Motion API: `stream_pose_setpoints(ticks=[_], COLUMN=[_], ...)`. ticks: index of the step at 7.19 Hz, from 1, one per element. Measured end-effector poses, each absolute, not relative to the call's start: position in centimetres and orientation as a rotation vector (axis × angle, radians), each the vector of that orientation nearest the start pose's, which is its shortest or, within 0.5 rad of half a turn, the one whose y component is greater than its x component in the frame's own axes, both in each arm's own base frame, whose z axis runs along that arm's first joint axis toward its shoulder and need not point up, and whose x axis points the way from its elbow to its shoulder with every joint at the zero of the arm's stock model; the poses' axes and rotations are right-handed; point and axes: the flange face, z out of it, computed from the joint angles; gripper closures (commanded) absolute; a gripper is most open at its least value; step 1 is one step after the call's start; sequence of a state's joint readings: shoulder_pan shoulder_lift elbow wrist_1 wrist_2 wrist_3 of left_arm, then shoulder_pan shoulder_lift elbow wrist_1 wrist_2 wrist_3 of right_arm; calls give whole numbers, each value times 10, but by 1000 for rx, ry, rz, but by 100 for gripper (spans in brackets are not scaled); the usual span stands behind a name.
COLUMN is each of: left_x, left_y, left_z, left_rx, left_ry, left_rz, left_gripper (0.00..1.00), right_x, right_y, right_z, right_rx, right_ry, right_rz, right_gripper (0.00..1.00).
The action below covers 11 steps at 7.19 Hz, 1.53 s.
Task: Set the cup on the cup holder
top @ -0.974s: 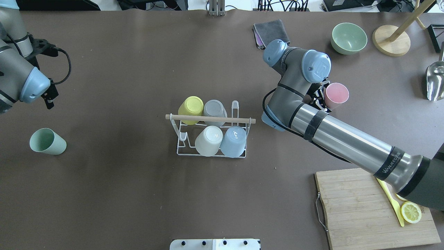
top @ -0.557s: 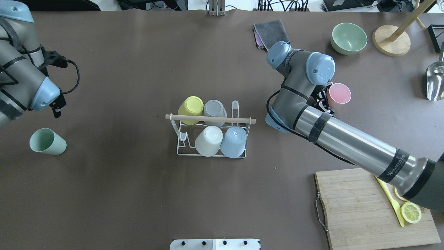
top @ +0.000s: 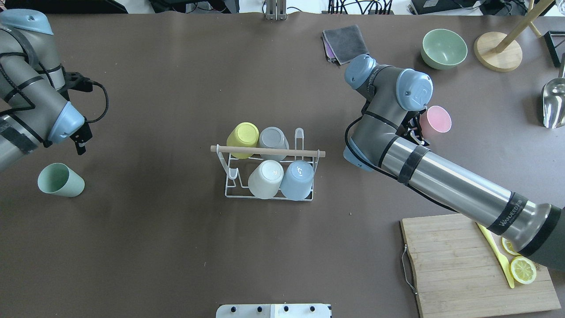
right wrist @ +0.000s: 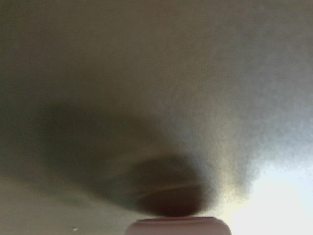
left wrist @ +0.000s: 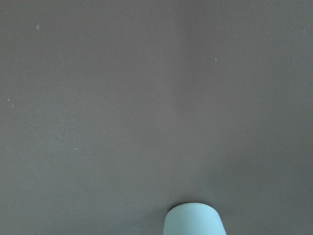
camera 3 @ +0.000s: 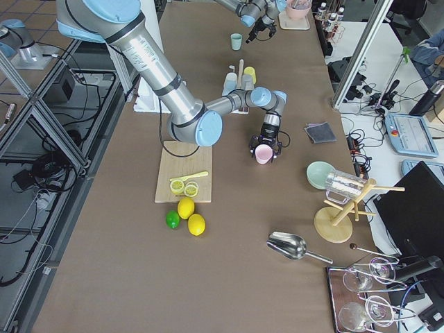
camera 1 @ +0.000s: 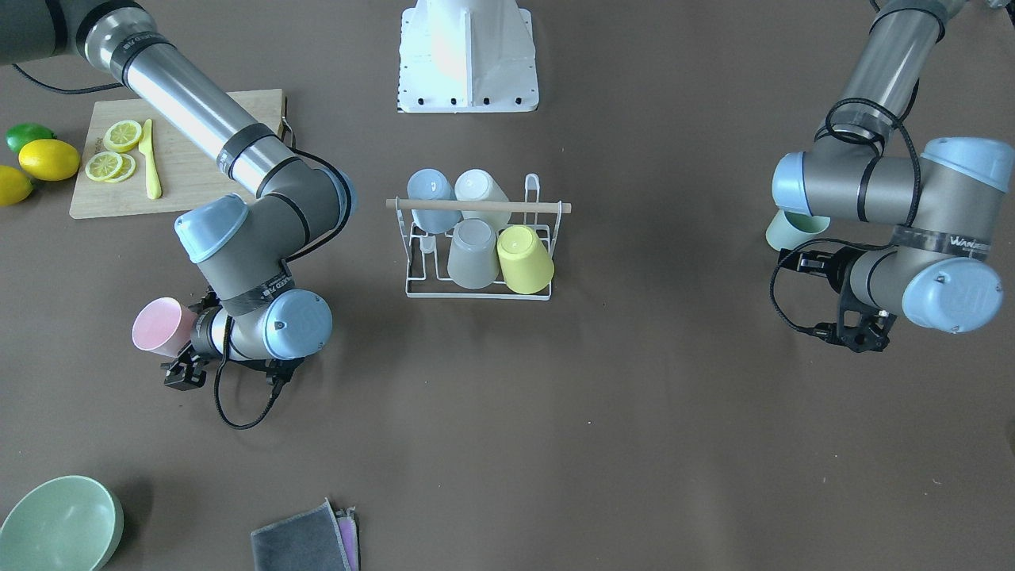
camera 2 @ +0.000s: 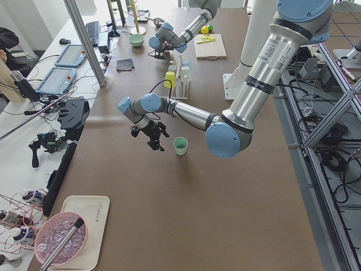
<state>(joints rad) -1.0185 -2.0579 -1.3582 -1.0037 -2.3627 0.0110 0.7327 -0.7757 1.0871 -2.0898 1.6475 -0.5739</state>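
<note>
The cup holder [top: 265, 151], a white wire rack with a wooden dowel on top, stands mid-table and carries yellow, grey, white and blue cups upside down. My right gripper [top: 418, 126] is mostly hidden under its wrist. It is open around a pink cup [top: 435, 119], right of the rack, whose rim shows in the right wrist view [right wrist: 178, 226]. A pale green cup [top: 59, 179] stands on the table at the far left. My left gripper [top: 80, 140] hangs above and beyond it, looks open and holds nothing. The green cup shows at the bottom of the left wrist view [left wrist: 193, 220].
A wooden cutting board [top: 463, 265] with lemon slices and a yellow knife lies at the near right. A green bowl [top: 443, 47], a grey cloth [top: 346, 42], a wooden stand base [top: 498, 51] and a metal scoop [top: 554, 104] sit along the far right.
My right arm has moved a little to the right and the pink cup has moved with it. My left arm has swung in to the right, closer to the green cup.
</note>
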Motion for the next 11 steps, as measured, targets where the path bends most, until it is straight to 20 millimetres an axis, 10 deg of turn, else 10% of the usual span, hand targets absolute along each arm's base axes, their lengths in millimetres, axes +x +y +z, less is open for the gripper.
stream_pose_setpoints(ticks=[10, 11], left_x=[337, 337], left_y=[-558, -556], left_z=[557, 564], left_rx=[-624, -641], left_ry=[613, 615], left_rz=[438, 463], left_gripper=[2, 2], right_x=[-467, -466], right_y=[-598, -598], right_z=[467, 468], right_rx=[-232, -232], right_ry=[-51, -46], right_rz=[-1394, -1394], right_gripper=[2, 29])
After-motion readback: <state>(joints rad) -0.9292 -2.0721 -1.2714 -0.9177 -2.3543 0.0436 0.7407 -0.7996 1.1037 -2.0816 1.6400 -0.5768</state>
